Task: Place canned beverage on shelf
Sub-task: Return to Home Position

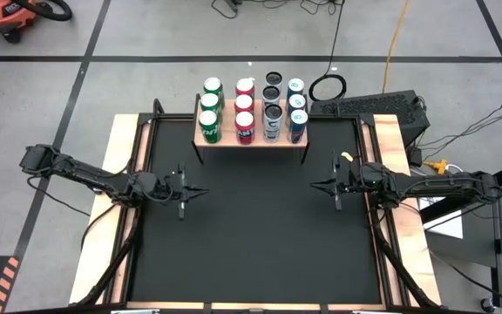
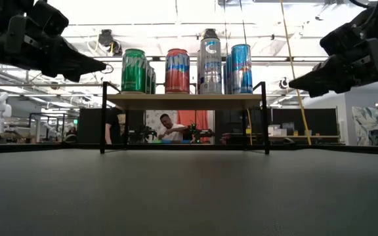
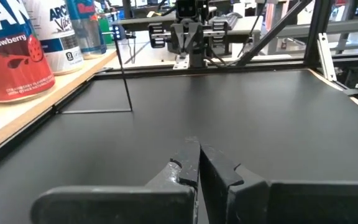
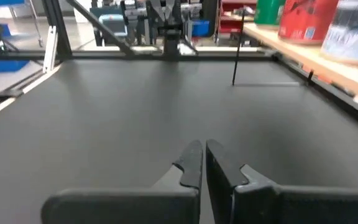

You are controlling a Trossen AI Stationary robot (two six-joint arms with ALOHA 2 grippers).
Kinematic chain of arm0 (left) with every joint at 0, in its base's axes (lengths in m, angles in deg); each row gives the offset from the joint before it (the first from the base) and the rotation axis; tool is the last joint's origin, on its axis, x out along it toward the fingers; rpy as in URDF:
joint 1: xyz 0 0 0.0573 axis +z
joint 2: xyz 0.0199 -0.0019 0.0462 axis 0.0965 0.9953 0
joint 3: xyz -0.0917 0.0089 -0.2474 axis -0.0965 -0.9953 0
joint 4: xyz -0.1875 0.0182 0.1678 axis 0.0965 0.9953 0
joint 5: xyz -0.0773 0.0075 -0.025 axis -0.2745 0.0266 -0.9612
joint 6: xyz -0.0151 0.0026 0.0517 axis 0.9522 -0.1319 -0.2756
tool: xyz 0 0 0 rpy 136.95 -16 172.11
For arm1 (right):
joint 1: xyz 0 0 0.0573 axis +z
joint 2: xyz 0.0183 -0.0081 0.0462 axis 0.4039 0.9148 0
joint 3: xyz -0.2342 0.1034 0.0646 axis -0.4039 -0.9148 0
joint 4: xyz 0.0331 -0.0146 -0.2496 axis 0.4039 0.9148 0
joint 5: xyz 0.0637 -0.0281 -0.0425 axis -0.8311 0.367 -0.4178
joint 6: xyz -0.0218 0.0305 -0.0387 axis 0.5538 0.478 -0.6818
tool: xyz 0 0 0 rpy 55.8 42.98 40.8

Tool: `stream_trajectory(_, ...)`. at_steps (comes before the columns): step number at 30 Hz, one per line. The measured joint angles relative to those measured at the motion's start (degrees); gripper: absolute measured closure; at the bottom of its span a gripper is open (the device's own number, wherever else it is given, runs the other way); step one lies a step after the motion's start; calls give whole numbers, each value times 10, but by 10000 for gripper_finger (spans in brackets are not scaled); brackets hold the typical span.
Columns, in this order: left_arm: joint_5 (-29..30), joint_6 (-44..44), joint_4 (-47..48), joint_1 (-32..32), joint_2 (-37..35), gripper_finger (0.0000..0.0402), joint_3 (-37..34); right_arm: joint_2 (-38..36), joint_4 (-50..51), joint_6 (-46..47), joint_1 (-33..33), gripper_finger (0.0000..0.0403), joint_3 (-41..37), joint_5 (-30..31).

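My left claw [image 1: 201, 192] and right claw [image 1: 313, 184] hang clenched and empty over the surface [image 1: 251, 253]; I should settle them level, clear of the far shelf [image 1: 227, 138].

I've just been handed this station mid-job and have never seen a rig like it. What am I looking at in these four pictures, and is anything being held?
These are two dark robot arms working at a black table. The high view looks straight down: the left gripper and the right gripper hover over opposite sides, pointing at each other, both shut, holding nothing. The low view looks level across the table at the shelf, a light wood board on thin black legs. On it stand green cans, red cans, silver cans and blue cans, lined up by colour. Each wrist view looks out past that arm's own fingers and shows the other arm across the table.
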Motion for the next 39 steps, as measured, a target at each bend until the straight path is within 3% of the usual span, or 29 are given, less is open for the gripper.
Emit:
stream_trajectory(6, 0, 30, -52, 11, -8, 387, -54, -6, 26, 0, 0, 403, -1, -1)
stream_trajectory(21, 1, 13, -38, 11, -61, 387, -54, -92, 57, 24, 0, 403, -2, -1)
stream_trajectory(39, 38, 34, 134, 11, -208, 387, -55, -277, 157, 17, 0, 403, -2, 2)
